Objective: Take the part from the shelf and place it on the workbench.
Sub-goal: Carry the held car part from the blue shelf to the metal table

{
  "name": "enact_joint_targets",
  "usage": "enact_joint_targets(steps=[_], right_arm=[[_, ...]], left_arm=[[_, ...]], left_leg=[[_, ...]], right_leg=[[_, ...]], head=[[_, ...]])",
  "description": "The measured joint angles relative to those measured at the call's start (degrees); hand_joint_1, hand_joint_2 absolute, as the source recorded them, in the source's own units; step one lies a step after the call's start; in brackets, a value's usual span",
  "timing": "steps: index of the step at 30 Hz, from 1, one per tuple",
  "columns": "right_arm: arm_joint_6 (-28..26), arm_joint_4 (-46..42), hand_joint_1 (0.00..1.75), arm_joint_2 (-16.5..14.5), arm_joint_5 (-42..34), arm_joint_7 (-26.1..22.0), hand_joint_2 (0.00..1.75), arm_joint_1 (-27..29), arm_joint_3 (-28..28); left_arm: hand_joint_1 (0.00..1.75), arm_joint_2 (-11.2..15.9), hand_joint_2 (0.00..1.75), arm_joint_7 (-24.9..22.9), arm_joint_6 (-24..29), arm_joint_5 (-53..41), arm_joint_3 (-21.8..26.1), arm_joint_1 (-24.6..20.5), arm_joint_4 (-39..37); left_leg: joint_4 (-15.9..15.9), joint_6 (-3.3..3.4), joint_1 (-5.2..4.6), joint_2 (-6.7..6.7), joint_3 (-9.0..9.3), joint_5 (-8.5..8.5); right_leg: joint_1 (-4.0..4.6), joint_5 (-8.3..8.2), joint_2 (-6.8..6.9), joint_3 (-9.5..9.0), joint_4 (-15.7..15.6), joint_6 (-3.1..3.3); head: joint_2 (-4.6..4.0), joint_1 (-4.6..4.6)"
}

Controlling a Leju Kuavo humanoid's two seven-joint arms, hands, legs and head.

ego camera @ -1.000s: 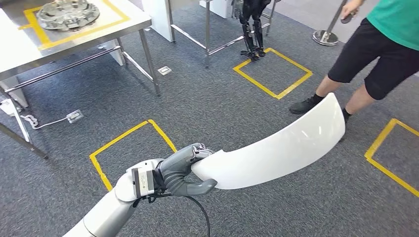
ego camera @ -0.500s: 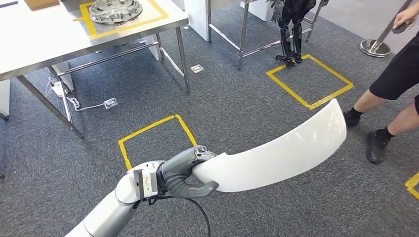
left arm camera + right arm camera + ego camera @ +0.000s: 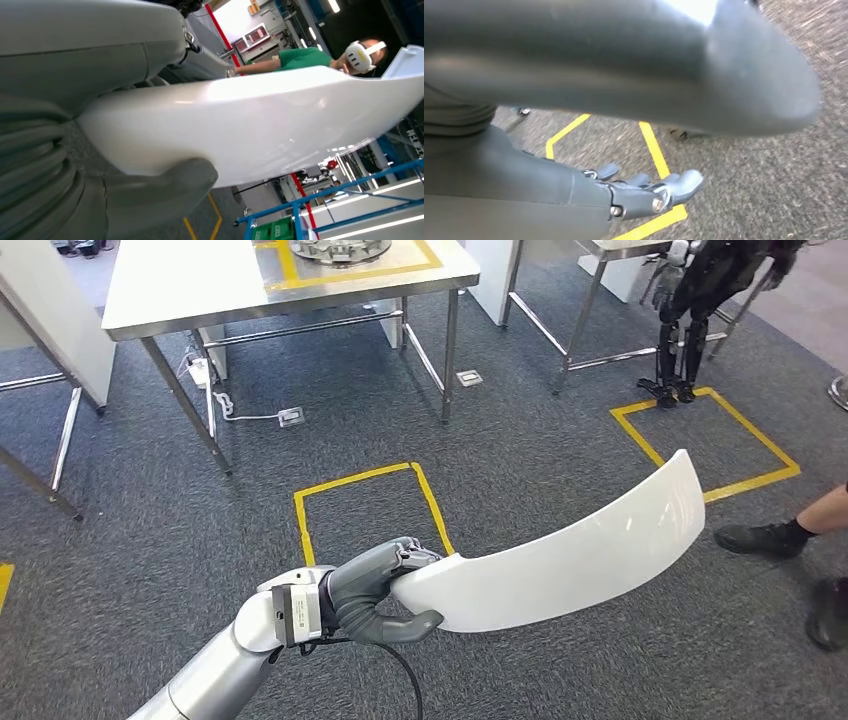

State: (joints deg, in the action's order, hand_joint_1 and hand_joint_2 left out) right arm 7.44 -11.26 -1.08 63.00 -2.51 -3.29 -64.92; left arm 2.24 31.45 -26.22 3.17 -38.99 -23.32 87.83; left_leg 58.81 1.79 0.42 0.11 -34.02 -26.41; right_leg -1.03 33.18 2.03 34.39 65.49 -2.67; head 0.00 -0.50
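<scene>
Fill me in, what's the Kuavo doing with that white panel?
The left hand grips one end of a long curved white part and holds it out over the grey carpet. A steel workbench stands ahead, beyond a yellow tape square, so the part is not yet set down. The right hand hangs over the floor with its fingers apart, holding nothing. A person's legs show at the right edge, near the part's far end.

The left hand [image 3: 375, 595] grips with fingers curled and thumb beneath, arm extended forward; the right hand [image 3: 644, 192] hangs with fingers spread.
</scene>
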Motion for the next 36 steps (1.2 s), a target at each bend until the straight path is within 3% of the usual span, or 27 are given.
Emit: enact_joint_targets(steps=[2,3,4,5,7,9,11,12,13,14,16,18,19,20,22,24,27,29,32,33,34,35,36], right_arm=[[-0.04,0.00,0.00,0.03,0.04,-0.01,0.00,0.22,0.00],[-0.08,0.00,0.00,0.05,0.06,-0.01,0.00,0.28,0.00],[-0.09,0.00,0.00,0.05,0.08,-0.01,0.00,0.29,0.00],[-0.08,0.00,0.00,0.05,0.10,-0.02,0.00,0.26,0.00],[-0.07,0.00,0.00,0.08,0.10,-0.03,0.00,0.19,0.00],[-0.07,0.00,0.00,0.11,0.11,-0.02,0.00,0.16,0.00],[-0.09,0.00,0.00,0.12,0.14,-0.01,0.00,0.08,0.00],[-0.10,0.00,0.00,0.10,0.15,-0.02,0.00,-0.01,0.00],[-0.11,0.00,0.00,0.09,0.13,-0.03,0.00,-0.07,0.00],[-0.11,0.00,0.00,0.07,0.08,-0.03,0.00,-0.09,-0.01],[-0.11,0.00,0.00,0.05,-0.05,0.04,0.00,0.06,-0.02],[-0.12,0.00,0.00,0.05,-0.13,0.16,0.00,0.23,-0.04],[-0.11,0.00,0.00,0.05,-0.14,0.22,0.00,0.23,-0.04],[-0.11,0.00,0.00,0.05,-0.14,0.29,0.00,0.18,-0.04],[-0.10,0.00,0.00,0.04,-0.14,0.38,0.00,0.02,-0.04],[-0.10,0.00,0.00,0.02,-0.15,0.38,0.00,-0.13,-0.06],[-0.10,0.00,0.00,0.01,-0.18,0.31,0.00,-0.26,-0.15],[-0.03,0.00,0.00,0.00,-0.18,0.27,0.00,-0.37,-0.23],[0.08,0.00,0.00,-0.01,-0.16,0.26,0.00,-0.28,-0.42],[0.08,0.00,0.00,-0.01,-0.15,0.25,0.00,-0.18,-0.48],[0.08,0.00,0.00,-0.01,-0.13,0.22,0.00,-0.10,-0.51],[0.08,0.00,0.00,-0.01,-0.10,0.17,0.00,-0.04,-0.52],[0.08,0.00,0.00,-0.01,-0.08,0.10,0.00,-0.02,-0.52]], left_arm=[[1.75,-0.06,1.75,-0.01,-0.07,0.00,-0.05,0.10,0.01],[1.75,-0.03,1.75,-0.01,-0.09,0.00,-0.08,0.17,0.01],[1.75,-0.01,1.75,-0.01,-0.10,0.00,-0.10,0.22,0.01],[1.75,-0.01,1.75,-0.02,-0.11,0.00,-0.13,0.24,0.03],[1.75,-0.02,1.75,-0.02,-0.11,0.00,-0.17,0.20,0.22],[1.75,-0.03,1.75,-0.03,-0.11,0.00,-0.20,0.16,0.42],[1.75,0.03,1.75,-0.04,-0.11,0.00,-0.24,0.15,0.49],[1.75,0.09,1.75,-0.04,-0.11,0.00,-0.25,0.17,0.56],[1.75,0.15,1.75,-0.05,-0.13,-0.01,-0.27,0.13,0.64],[1.75,0.18,1.75,-0.05,-0.14,-0.01,-0.30,0.07,0.73],[1.75,0.23,1.75,-0.11,-0.23,-0.03,-0.38,0.00,0.86],[1.75,0.34,1.75,-0.23,-0.44,-0.07,-0.48,0.13,0.89],[1.75,0.41,1.75,-0.31,-0.55,-0.10,-0.55,0.19,0.91],[1.75,0.47,1.75,-0.37,-0.63,-0.14,-0.62,0.21,0.99],[1.75,0.50,1.75,-0.45,-0.74,-0.22,-0.76,0.10,1.35],[1.75,0.47,1.75,-0.51,-0.79,-0.38,-0.86,-0.12,1.79],[1.75,0.48,1.75,-0.64,-0.79,-0.80,-0.92,-0.19,2.25],[1.75,0.42,1.75,-0.68,-0.79,-0.96,-0.94,-0.28,2.66],[1.75,0.28,1.75,-0.68,-0.79,-1.30,-0.95,-0.30,2.86],[1.75,0.27,1.75,-0.68,-0.79,-1.43,-0.96,-0.20,2.86],[1.75,0.28,1.75,-0.68,-0.79,-1.54,-0.97,-0.10,2.87],[1.75,0.28,1.75,-0.68,-0.79,-1.66,-0.98,-0.02,2.93],[1.75,0.27,1.75,-0.67,-0.79,-1.79,-0.98,0.02,3.04]], left_leg=[[0.05,0.17,0.02,-1.62,-0.25,0.16],[0.09,0.15,0.02,-2.48,-0.32,0.22],[0.14,0.10,0.02,-3.34,-0.35,0.29],[0.19,-0.01,0.04,-4.21,-0.33,0.35],[0.35,-0.40,0.02,-5.81,-0.41,0.46],[0.42,-1.11,0.01,-7.15,-0.80,0.65],[0.16,-2.01,0.14,-8.36,-1.14,0.99],[0.25,-2.36,0.16,-8.03,-1.29,0.94],[0.96,-2.65,0.08,-6.79,-1.67,0.39],[2.77,-2.88,-0.02,-4.98,-2.48,-0.83],[9.53,-3.22,-0.09,-1.47,-5.44,-4.69],[15.79,-3.48,0.02,-0.63,-8.04,-7.15],[16.24,-3.51,0.05,-0.57,-7.99,-6.83],[14.26,-3.47,0.06,-0.52,-6.72,-5.47],[6.32,-3.07,0.01,-0.18,-2.23,-2.17],[1.09,-2.36,-0.20,0.13,0.51,-1.05],[0.14,-1.23,-0.37,-0.05,0.80,-1.09],[-0.29,-0.51,-0.12,-0.17,1.07,-0.86],[-0.44,0.06,0.04,-0.25,1.20,-0.95],[-0.42,0.10,0.04,-0.34,1.24,-1.06],[-0.39,0.08,0.06,-0.47,1.32,-1.19],[-0.33,-0.04,0.11,-0.62,1.47,-1.35],[-0.24,-0.23,0.18,-0.76,1.68,-1.60]], right_leg=[[0.04,3.18,-1.53,3.84,7.61,-0.13],[0.05,3.37,-1.66,4.95,9.54,-0.10],[0.04,2.36,-1.75,4.96,9.16,-0.02],[-0.01,0.35,-2.06,3.75,6.36,0.12],[-0.19,-3.53,-4.50,-0.04,-1.92,0.38],[-0.23,-4.72,-6.46,-1.96,-6.37,0.67],[-0.12,-4.75,-5.76,-1.96,-6.73,1.27],[-0.14,-4.90,-5.12,-2.00,-6.87,1.67],[-0.19,-5.04,-4.52,-2.06,-7.03,2.13],[-0.25,-5.16,-3.87,-2.09,-7.20,2.53],[-0.04,-5.17,-2.70,-2.05,-7.21,2.99],[0.09,-5.17,-1.62,-1.94,-7.17,3.08],[0.10,-5.16,-1.21,-1.93,-7.14,3.07],[0.11,-5.14,-0.90,-1.96,-7.11,3.03],[0.17,-4.99,-0.48,-2.03,-6.96,2.79],[0.38,-4.82,-0.26,-1.92,-6.74,2.24],[0.35,-4.83,-0.14,-1.94,-6.76,1.18],[0.19,-3.66,-0.69,-1.15,-4.84,0.50],[0.03,0.60,-1.46,4.06,4.95,-0.20],[-0.02,1.16,-1.49,5.74,7.65,-0.36],[-0.09,0.68,-1.50,6.56,8.51,-0.47],[-0.20,-0.83,-1.50,6.29,7.22,-0.53],[-0.33,-3.03,-1.50,4.92,3.93,-0.58]], head=[[0.00,-0.21],[0.00,-0.24],[0.00,-0.28],[0.00,-0.32],[0.00,-0.40],[0.00,-0.45],[0.00,-0.44],[0.00,-0.44],[0.00,-0.27],[0.00,-0.05],[0.00,0.39],[0.00,0.44],[0.00,0.45],[0.00,0.47],[0.00,0.49],[0.00,0.47],[0.00,0.41],[0.00,0.26],[0.00,-0.15],[0.00,-0.20],[0.00,-0.24],[0.00,-0.29],[0.00,-0.32]])
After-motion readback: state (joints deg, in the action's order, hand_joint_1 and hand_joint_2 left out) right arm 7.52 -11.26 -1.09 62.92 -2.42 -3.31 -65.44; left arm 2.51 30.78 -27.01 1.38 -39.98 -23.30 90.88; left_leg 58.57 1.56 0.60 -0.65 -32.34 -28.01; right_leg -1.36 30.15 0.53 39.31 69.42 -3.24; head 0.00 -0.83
